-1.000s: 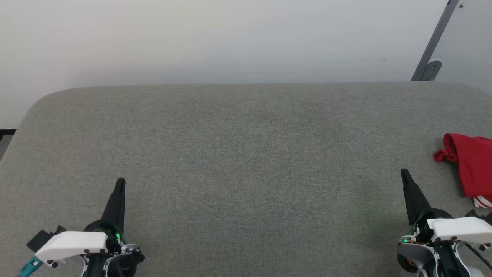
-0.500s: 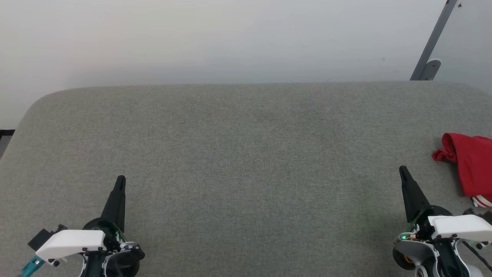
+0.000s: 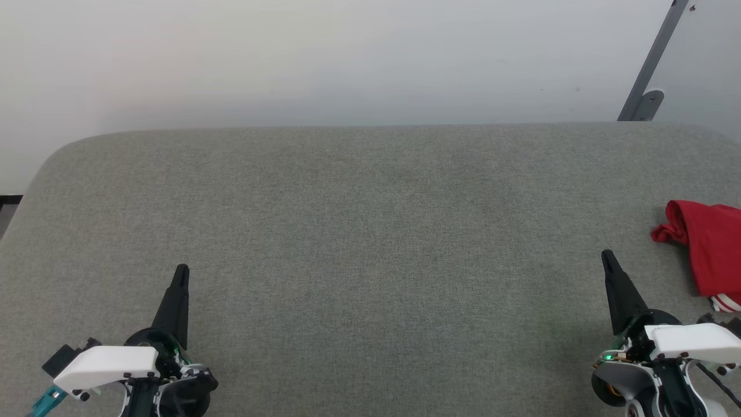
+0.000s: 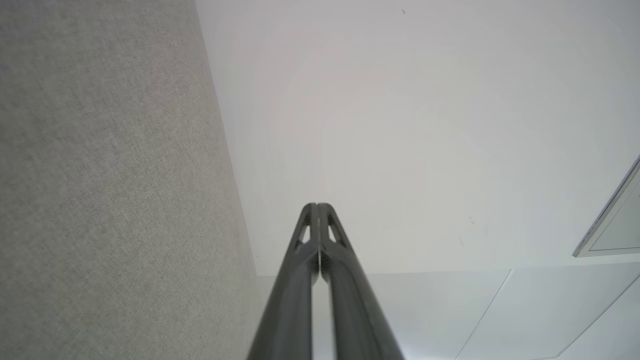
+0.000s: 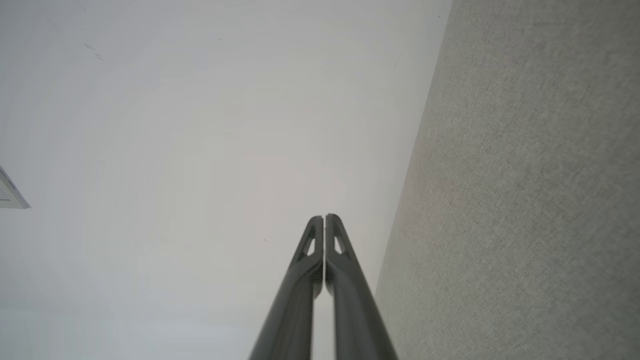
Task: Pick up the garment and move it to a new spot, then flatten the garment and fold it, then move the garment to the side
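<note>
Red jersey folded at the right side of a grey table, both grippers closed and empty

Seen from the robot's head, a wide grey fabric-covered table [image 3: 370, 231] with rounded far corners spans the scene. The garment [image 3: 709, 246], a red jersey, lies folded on the table's right side, partly cut off by the picture's edge. A strip of white-and-red striped trim shows at the end of the jersey nearest the robot. Any lettering is hidden in the folds.

The left gripper [image 3: 181, 272] sits over the table's near left part, and the right gripper [image 3: 606, 256] over its near right part. Both point towards the table's far edge. The right gripper is near the jersey but not touching it.

In each wrist view the two long dark fingers [image 4: 300, 280] are pressed together along their length, tips meeting, with nothing between them. Beyond the table's far edge stands a plain pale wall [image 3: 347, 58], with a slanted grey metal bar [image 3: 654, 58] behind the table's far right corner
</note>
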Robot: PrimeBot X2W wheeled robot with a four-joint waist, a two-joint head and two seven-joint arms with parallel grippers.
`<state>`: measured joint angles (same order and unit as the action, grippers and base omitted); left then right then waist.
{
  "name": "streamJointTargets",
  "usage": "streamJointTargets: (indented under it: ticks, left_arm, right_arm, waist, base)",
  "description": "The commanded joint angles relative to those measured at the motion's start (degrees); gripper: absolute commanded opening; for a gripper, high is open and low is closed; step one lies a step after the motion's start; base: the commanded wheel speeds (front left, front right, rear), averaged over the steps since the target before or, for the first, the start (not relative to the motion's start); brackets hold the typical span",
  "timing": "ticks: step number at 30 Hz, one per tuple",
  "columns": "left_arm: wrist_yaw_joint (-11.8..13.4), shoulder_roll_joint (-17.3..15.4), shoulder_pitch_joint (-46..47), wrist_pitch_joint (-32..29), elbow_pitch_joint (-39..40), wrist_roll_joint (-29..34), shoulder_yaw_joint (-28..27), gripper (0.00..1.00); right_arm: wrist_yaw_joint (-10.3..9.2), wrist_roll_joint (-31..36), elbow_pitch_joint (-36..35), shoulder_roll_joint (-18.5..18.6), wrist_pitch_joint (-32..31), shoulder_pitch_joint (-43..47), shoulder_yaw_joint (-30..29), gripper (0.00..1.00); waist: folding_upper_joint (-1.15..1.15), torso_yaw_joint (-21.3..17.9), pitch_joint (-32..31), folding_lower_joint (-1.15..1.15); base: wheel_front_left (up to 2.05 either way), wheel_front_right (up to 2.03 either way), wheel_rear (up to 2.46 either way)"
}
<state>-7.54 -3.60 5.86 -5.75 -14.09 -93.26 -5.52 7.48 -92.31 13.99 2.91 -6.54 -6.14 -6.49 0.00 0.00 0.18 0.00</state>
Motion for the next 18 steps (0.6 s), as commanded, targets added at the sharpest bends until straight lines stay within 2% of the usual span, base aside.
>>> streamJointTargets:
  ticks: [1, 18]
  left_arm:
    - [0.1, 0.12, 0.7, -0.25, 0.0, 0.15, -0.19, 0.0]
    - [0.11, 0.27, 0.72, -0.33, 0.0, 0.37, -0.41, 0.0]
  right_arm:
    - [0.01, -0.18, 0.19, -0.13, -0.1, -0.25, -0.13, 0.0]
    - [0.02, -0.16, 0.2, -0.15, -0.12, -0.25, -0.13, 0.0]
  waist:
    - [0.0, 0.0, 0.0, 0.0]
    - [0.0, 0.0, 0.0, 0.0]
  base:
    - [0.0, 0.0, 0.0]
    - [0.0, 0.0, 0.0]
